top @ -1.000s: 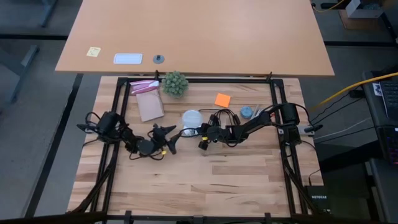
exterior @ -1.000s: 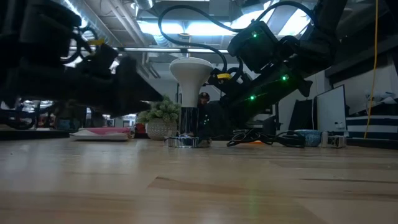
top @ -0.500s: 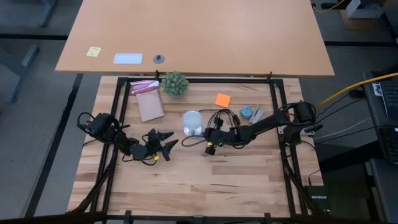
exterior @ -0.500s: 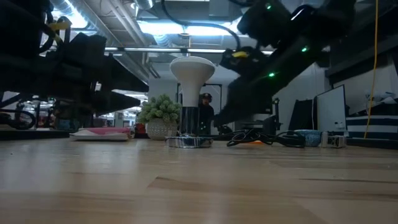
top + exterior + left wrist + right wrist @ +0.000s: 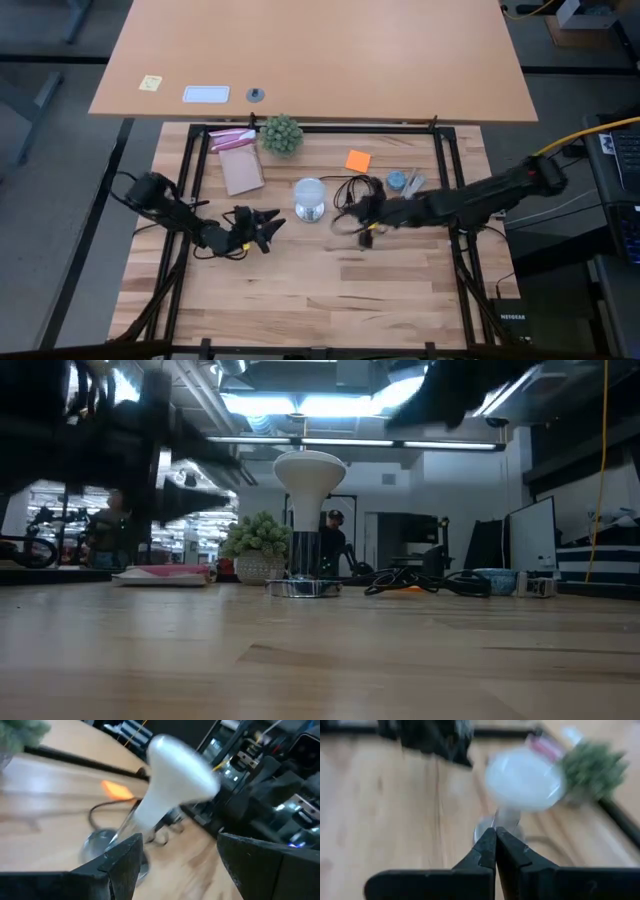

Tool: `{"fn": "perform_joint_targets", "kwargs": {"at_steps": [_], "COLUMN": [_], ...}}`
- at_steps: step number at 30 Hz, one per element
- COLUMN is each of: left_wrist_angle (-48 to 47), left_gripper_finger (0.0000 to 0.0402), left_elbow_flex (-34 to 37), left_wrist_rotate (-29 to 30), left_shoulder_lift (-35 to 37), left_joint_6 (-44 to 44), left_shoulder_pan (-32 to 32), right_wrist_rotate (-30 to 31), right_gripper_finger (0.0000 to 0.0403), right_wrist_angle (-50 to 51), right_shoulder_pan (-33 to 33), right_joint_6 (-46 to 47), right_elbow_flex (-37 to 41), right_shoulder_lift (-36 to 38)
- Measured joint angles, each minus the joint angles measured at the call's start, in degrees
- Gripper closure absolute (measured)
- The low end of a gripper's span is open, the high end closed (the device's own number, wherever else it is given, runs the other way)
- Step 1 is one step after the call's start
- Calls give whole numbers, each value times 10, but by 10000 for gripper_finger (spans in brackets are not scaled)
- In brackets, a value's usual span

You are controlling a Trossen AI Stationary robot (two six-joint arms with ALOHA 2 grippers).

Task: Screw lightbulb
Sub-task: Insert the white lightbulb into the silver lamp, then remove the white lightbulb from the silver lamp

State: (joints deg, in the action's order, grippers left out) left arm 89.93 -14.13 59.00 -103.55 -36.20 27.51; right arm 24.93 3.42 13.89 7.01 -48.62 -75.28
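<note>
Overhead looks straight down, low camera level across the table; both wrists closely face the lightbulb (image 5: 309, 192).

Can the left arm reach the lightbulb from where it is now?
Probably yes. The left claw is open and faces the lightbulb, with only bare table between them. The right claw is on the other side.

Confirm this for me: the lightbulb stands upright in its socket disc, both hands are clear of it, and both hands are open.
Not quite: only the left hand is open, its fingers spread apart. The right wrist view shows the right hand shut, fingertips pressed together. The rest holds: the lightbulb stands upright in the socket disc, and in the high view both hands sit clear of it.
</note>
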Motion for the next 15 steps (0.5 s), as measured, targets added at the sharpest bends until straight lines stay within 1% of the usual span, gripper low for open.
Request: {"fn": "perform_joint_targets", "kwargs": {"at_steps": [4, 9, 11, 15], "left_wrist_angle": [0, 0, -7, -14], "left_gripper_finger": [155, 155, 155, 155], "left_elbow_flex": [0, 0, 0, 0], "left_wrist_rotate": [-5, -50, -64, -64], "left_shoulder_lift": [95, 233, 280, 349], "left_joint_6": [62, 178, 234, 331], "left_shoulder_pan": [0, 1, 4, 6], "right_wrist_rotate": [0, 0, 0, 0], "right_gripper_finger": [395, 395, 395, 395], "right_wrist_angle": [2, 12, 17, 20], "right_shoulder_pan": [0, 0, 0, 0], "right_joint_6": [0, 0, 0, 0], "right_elbow_flex": [0, 0, -1, -1], "right_shoulder_lift": [117, 242, 282, 344]}}
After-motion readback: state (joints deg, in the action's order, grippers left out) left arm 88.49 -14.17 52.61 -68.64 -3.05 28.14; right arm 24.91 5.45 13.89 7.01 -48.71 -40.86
